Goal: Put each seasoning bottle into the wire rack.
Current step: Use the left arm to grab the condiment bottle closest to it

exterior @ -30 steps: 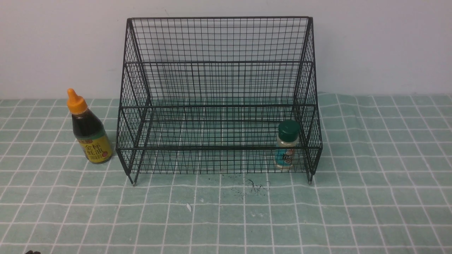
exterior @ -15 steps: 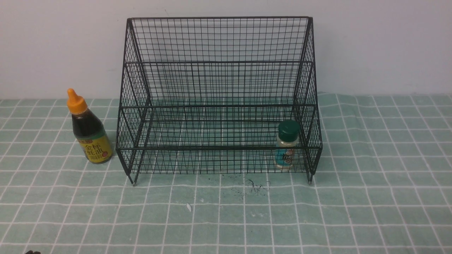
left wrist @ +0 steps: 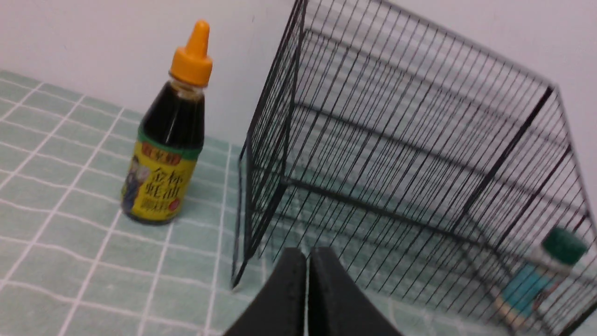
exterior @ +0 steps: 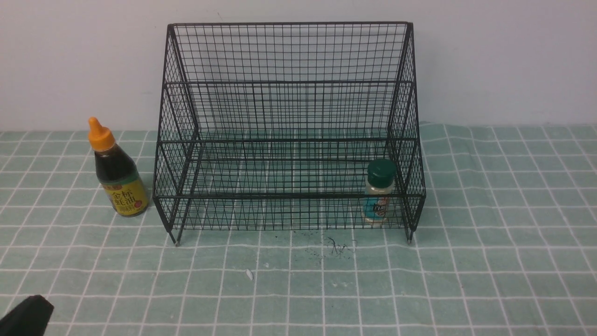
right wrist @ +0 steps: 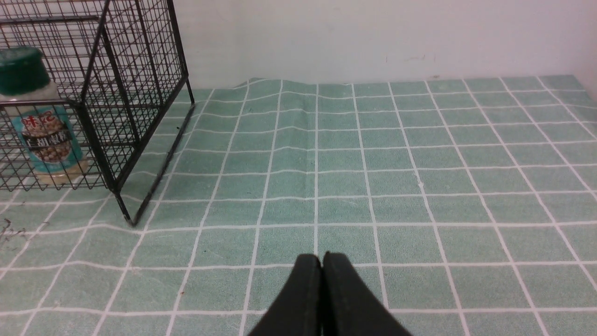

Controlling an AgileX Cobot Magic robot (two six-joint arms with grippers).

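Note:
The black wire rack point(exterior: 287, 84) stands at the back middle of the table against the wall. The short shaker jar point(exterior: 378, 191) with a dark green lid stands inside it, in the lowest tier's right corner, also seen as shaker jar point(right wrist: 42, 116) and shaker jar point(left wrist: 536, 280). The dark-sauce bottle point(exterior: 116, 172) with an orange cap stands upright on the cloth just left of the rack, also dark-sauce bottle point(left wrist: 170, 135). My left gripper point(left wrist: 307, 254) is shut and empty, near the table's front left, short of the rack point(left wrist: 419, 154). My right gripper point(right wrist: 322, 258) is shut and empty over bare cloth, right of the rack point(right wrist: 121, 93).
A green checked cloth point(exterior: 489, 261) covers the table, with a white wall behind. Small dark specks point(exterior: 333, 247) and a white scrap point(exterior: 249, 274) lie in front of the rack. The left arm's dark tip point(exterior: 25, 317) shows at the front view's lower left corner.
The left arm's dark tip has risen further into the front view's lower left corner. The bottles and the rack have not moved.

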